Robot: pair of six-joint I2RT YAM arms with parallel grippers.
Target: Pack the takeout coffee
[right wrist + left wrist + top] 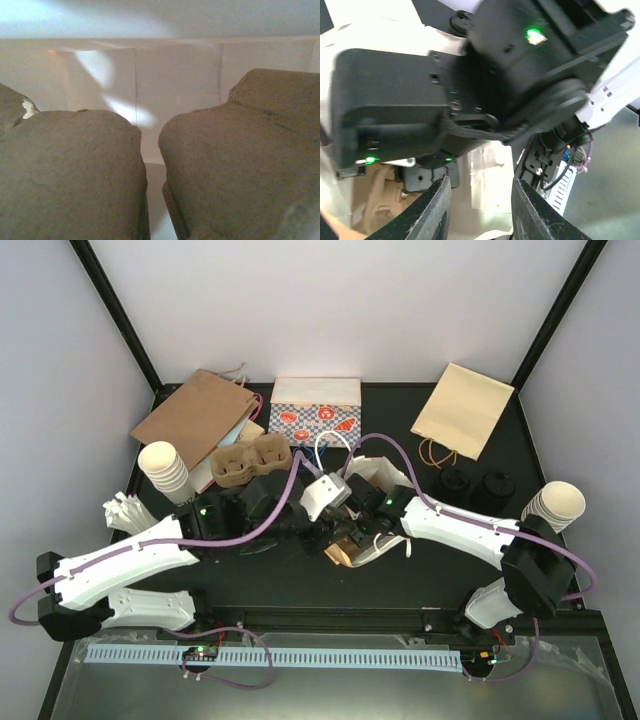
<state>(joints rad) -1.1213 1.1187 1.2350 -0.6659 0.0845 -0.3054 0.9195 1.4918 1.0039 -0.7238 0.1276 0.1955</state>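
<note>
One small black round cup (455, 482) sits on the black table (430, 580), over on the right side. A second black round cup (497, 486) sits just beside it.

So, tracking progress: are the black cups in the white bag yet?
Out: both black cups sit on the table, right of the white bag.

A robot lab booth: plain white walls (340, 300), black frame posts (115, 310), black table (420, 578).

Nothing legible shows anywhere: no words, brands or numbers. The white paper bag with red and blue prints (316, 418) bears only pictures.
</note>
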